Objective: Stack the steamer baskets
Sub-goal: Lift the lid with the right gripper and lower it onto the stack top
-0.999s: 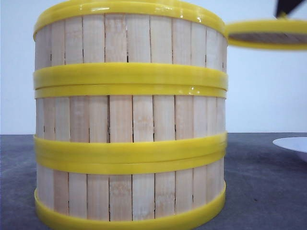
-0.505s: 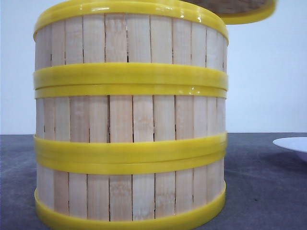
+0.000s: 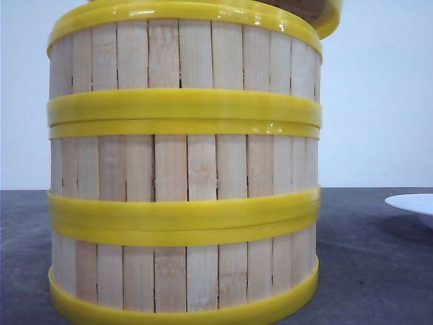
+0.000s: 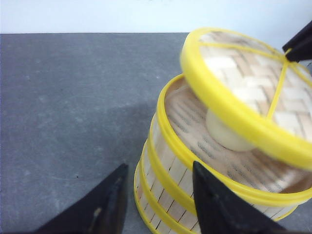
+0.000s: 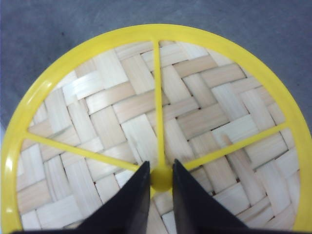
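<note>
Three steamer baskets stand stacked in the front view: top (image 3: pixel 183 54), middle (image 3: pixel 183 169) and bottom (image 3: pixel 183 277). The flat woven lid (image 5: pixel 146 112) hangs tilted above the open top basket (image 4: pixel 195 163), and its edge (image 3: pixel 330 17) shows at the stack's upper right. My right gripper (image 5: pixel 161 168) is shut on the lid's yellow centre knob (image 5: pixel 161 178). A pale bun (image 4: pixel 224 134) lies inside the top basket. My left gripper (image 4: pixel 160 168) is open above the near side of the stack, holding nothing.
A white plate (image 3: pixel 414 203) lies on the dark grey table (image 3: pixel 365 271) to the right of the stack. In the left wrist view, bare table (image 4: pixel 73 112) stretches away beside the stack.
The lid has travelled left, from beside the stack's upper right to over the top basket, carried by my right gripper. The stack has not moved.
</note>
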`<control>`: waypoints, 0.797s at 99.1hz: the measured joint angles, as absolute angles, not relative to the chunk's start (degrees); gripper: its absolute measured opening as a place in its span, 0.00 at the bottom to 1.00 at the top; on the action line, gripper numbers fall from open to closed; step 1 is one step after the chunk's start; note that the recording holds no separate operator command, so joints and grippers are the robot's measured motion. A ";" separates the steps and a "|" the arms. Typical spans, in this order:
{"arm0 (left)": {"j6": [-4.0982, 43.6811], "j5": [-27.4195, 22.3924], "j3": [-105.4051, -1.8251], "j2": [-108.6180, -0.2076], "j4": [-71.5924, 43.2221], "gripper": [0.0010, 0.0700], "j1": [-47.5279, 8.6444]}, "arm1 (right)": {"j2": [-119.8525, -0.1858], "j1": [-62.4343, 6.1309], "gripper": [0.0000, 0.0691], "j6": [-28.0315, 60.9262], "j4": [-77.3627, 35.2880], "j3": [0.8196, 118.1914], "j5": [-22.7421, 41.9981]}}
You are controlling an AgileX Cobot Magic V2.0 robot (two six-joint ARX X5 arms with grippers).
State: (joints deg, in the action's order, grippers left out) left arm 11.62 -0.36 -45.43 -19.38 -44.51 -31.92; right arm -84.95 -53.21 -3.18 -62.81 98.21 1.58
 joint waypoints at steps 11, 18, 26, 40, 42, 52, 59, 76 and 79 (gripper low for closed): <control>11.60 -0.36 -45.43 -19.38 -44.47 0.33 -31.92 | -85.82 -54.54 0.07 -2.94 -62.76 98.21 1.76; 11.60 -0.36 -45.43 -19.38 -44.49 0.33 -31.92 | -86.26 -55.09 0.07 -2.79 -62.74 98.21 2.57; 11.60 -0.36 -45.43 -19.38 -44.45 0.33 -31.92 | -86.74 -55.27 0.07 -2.76 -62.83 98.21 2.85; 11.60 -0.38 -45.43 -19.38 -44.47 0.33 -31.92 | -87.53 -55.46 0.07 -2.74 -62.94 98.21 3.03; 11.60 -0.36 -45.43 -19.38 -44.47 0.33 -31.92 | -87.64 -55.46 0.07 -2.74 -62.94 98.21 3.01; 11.60 -0.36 -45.43 -19.38 -44.45 0.33 -31.92 | -88.25 -55.66 0.07 -2.72 -63.00 98.24 3.01; 11.60 -0.38 -45.43 -19.38 -44.42 0.33 -31.92 | -88.73 -55.79 0.07 -2.59 -63.02 98.24 3.01; 11.60 -0.36 -45.43 -19.38 -44.45 0.33 -31.92 | -89.78 -56.18 0.07 -1.69 -62.98 98.24 3.03; 11.62 -0.36 -45.43 -19.38 -44.42 0.33 -31.92 | -89.95 -56.21 0.07 -1.61 -62.98 98.24 3.03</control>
State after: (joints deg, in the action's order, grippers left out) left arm 11.62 -0.36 -45.43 -19.38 -44.42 -31.92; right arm -89.95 -56.21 -1.61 -62.98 98.24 3.03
